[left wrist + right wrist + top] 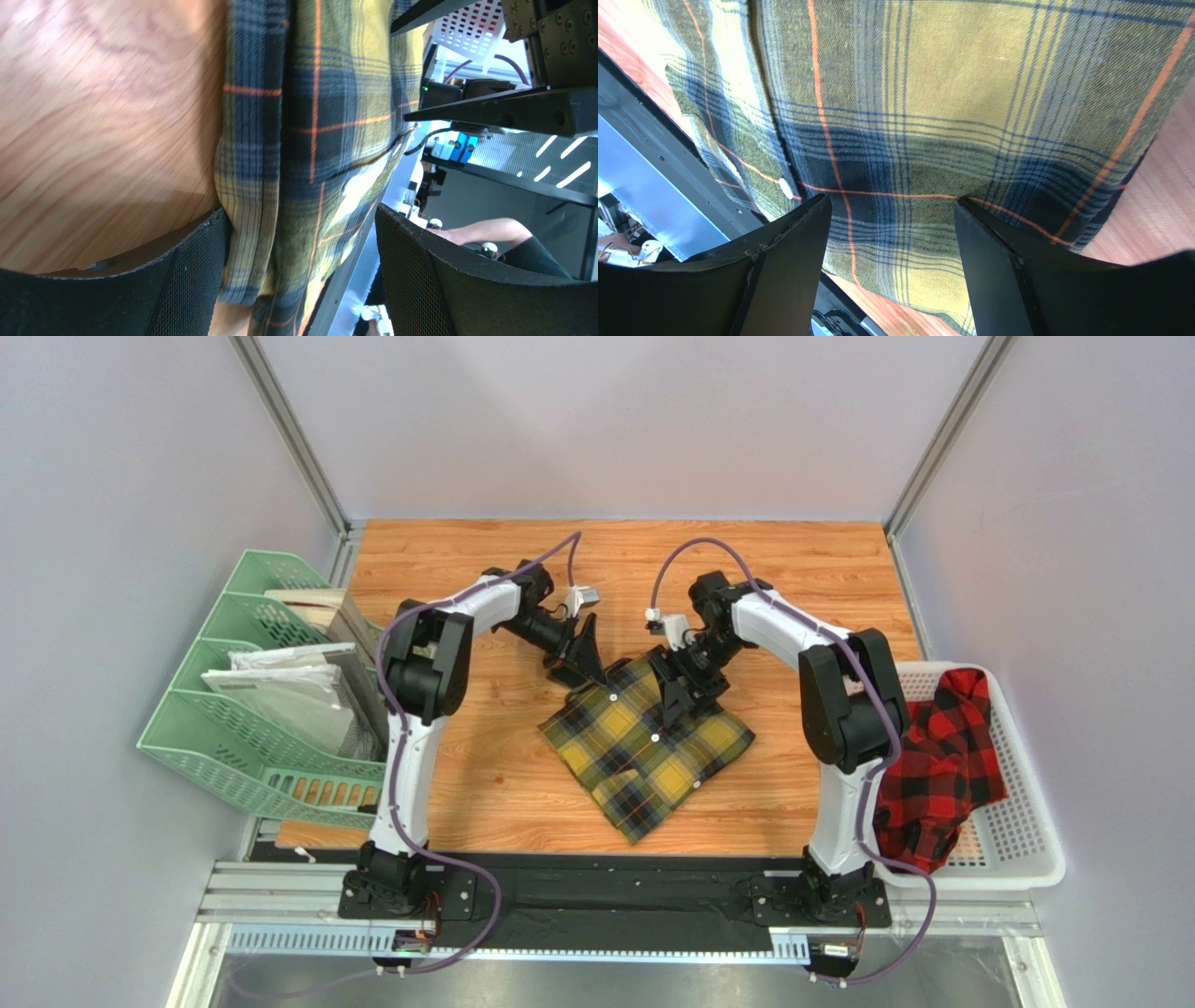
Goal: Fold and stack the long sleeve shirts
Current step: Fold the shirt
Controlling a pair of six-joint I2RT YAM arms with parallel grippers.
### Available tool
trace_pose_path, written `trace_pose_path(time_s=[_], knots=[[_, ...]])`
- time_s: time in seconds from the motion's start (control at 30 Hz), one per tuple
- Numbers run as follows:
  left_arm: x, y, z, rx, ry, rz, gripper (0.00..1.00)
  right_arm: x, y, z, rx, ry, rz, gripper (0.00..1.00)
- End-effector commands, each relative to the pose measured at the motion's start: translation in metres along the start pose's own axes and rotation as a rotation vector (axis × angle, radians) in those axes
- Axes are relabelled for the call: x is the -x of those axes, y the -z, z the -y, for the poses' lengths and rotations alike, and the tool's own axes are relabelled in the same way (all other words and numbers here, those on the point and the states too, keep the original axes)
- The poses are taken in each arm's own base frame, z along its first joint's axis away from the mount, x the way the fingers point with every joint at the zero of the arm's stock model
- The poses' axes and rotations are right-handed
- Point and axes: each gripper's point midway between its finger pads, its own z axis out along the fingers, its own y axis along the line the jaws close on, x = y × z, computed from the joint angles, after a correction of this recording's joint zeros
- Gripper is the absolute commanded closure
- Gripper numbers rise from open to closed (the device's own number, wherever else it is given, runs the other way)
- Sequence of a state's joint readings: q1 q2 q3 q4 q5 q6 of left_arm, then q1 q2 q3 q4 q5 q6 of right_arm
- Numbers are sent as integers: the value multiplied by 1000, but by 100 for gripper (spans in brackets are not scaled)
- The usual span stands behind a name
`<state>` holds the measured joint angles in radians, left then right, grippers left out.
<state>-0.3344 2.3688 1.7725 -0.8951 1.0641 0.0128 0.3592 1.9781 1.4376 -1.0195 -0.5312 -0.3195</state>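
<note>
The yellow-and-black checked shirt (648,745) lies folded in a compact diamond at the middle of the wooden table. My left gripper (584,664) is at its far left corner, open, with the shirt's folded edge (281,161) lying between the spread fingers (189,280). My right gripper (679,692) is over the shirt near its middle button, open, its fingers (787,266) spread just over the fabric (948,105). The red-and-black checked shirt (948,756) lies crumpled in the white basket (1034,826) at the right.
A green file tray rack (253,703) with papers stands at the table's left edge. The white basket sits off the table's right side. Bare wood (463,784) surrounds the folded shirt.
</note>
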Motion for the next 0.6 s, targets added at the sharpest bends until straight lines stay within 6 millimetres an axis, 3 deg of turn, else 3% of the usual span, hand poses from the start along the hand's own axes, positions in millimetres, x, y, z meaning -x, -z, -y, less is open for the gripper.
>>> trace_pose_path(time_s=[0.0, 0.13, 0.33, 0.53, 0.57], knots=[[4, -21, -8, 22, -45, -22, 20, 16, -3, 5, -19, 49, 23, 29], [1, -28, -3, -3, -39, -36, 21, 22, -5, 4, -21, 59, 26, 29], [6, -29, 6, -38, -35, -18, 33, 26, -11, 0, -14, 60, 29, 29], [14, -28, 12, -54, -41, -8, 69, 28, -7, -3, -14, 41, 49, 27], [15, -26, 14, -58, -44, -6, 82, 29, -2, -5, -20, 40, 61, 24]])
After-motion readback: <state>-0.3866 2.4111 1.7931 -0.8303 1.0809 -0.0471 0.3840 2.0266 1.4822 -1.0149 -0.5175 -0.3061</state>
